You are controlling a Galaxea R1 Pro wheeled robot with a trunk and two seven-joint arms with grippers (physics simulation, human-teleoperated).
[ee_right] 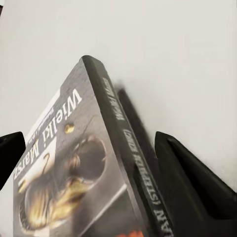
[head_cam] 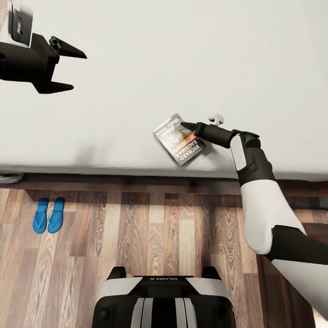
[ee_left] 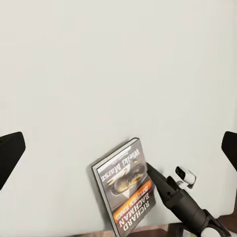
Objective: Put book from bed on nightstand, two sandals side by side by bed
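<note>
Where legible, book (head_cam: pixel 179 138): "Richard Bachman"

Each claw (head_cam: pixel 61 66) is matte black with two tapered, pointed fingers. Behind the right claw (head_cam: pixel 189 125), a black wrist meets glossy white forearm shells. The white-and-black trunk (head_cam: pixel 164 296) bears mirrored "GALAXEA" lettering.

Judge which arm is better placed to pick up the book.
Right. The right gripper is already at the book near the bed edge, jaws straddling its spine; the left gripper hovers open, far off.
</note>
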